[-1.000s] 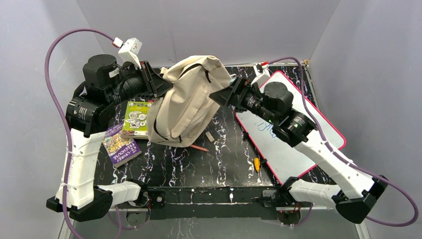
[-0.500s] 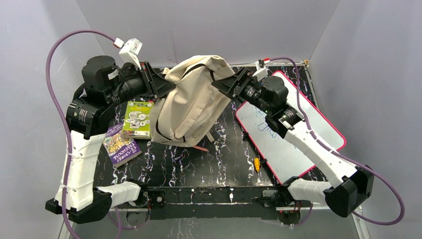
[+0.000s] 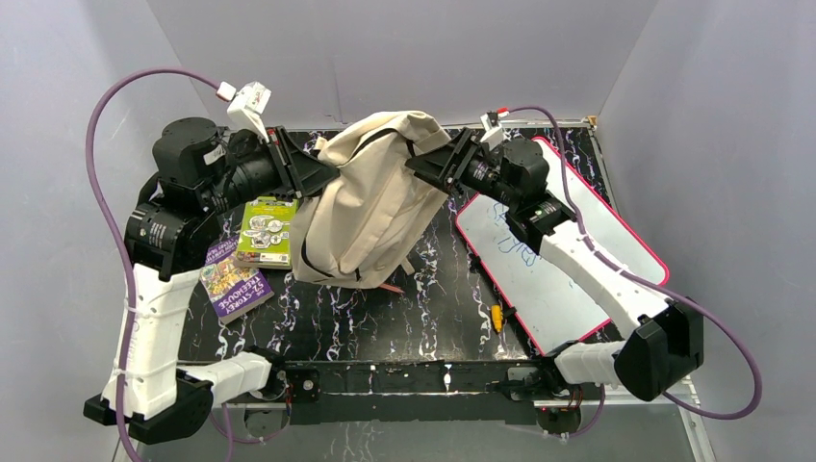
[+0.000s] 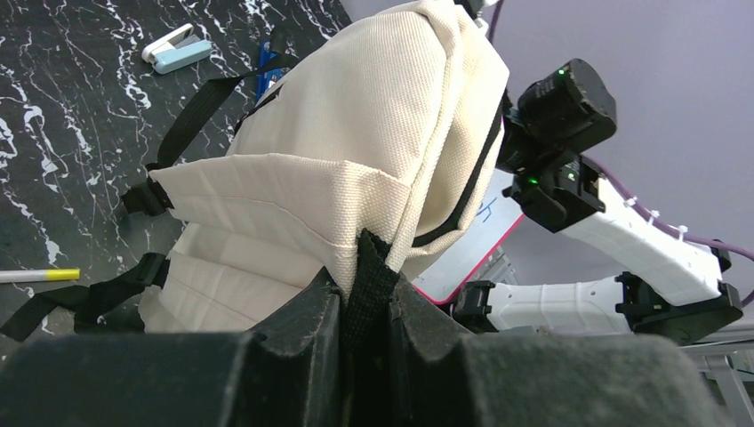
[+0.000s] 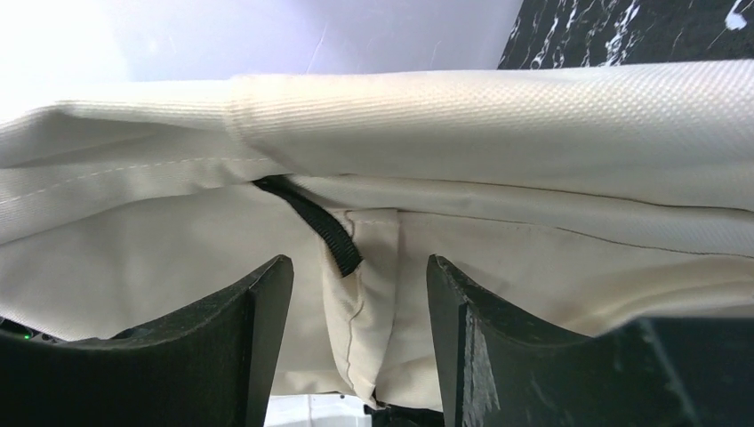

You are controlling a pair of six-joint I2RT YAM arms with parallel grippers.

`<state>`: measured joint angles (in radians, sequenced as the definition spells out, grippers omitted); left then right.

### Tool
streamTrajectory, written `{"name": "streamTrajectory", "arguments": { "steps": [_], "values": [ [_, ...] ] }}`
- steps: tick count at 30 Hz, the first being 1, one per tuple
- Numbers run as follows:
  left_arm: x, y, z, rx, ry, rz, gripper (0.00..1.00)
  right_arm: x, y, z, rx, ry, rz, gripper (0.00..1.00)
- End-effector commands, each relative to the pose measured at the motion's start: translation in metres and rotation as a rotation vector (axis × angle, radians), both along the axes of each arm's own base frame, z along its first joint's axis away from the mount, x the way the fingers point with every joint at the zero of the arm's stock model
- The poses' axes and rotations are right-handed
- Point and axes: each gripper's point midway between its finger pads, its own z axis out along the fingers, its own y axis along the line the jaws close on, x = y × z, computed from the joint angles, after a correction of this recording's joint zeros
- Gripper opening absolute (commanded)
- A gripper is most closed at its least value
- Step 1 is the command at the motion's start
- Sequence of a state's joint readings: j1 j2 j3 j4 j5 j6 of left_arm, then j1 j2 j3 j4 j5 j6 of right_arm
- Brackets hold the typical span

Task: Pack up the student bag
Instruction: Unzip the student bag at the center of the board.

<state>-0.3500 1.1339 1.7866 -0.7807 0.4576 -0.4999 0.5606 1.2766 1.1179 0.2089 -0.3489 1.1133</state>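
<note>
Both at the student bag (image 3: 370, 207): left tool (image 4: 364, 285) pinching it, right tool (image 5: 356, 267) spread, now narrower.

Setting: a robotics lab test cell, most likely. Left arm (image 3: 154, 318) and right arm (image 3: 597, 274), white and black, bolted to a black marbled table (image 3: 385, 322). Purple cables (image 3: 101, 144) loop off each. Plain grey panels (image 3: 385, 48) box the space beyond and either side of the jaws.
</note>
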Motion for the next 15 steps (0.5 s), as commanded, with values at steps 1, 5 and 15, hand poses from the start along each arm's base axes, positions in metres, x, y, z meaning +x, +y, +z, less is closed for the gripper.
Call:
{"name": "streamTrajectory", "arguments": {
  "steps": [1, 5, 15],
  "values": [
    [-0.021, -0.004, 0.056, -0.121, -0.188, -0.061, 0.0, -0.005, 0.006, 0.048, 0.096, -0.116, 0.067, 0.63],
    [-0.024, -0.005, 0.049, -0.115, -0.18, -0.072, 0.0, -0.006, 0.007, 0.05, 0.109, -0.144, 0.084, 0.59],
    [-0.03, -0.005, 0.044, -0.124, -0.183, -0.089, 0.0, -0.018, -0.007, 0.067, 0.102, -0.248, 0.047, 0.54]
  ]
}}
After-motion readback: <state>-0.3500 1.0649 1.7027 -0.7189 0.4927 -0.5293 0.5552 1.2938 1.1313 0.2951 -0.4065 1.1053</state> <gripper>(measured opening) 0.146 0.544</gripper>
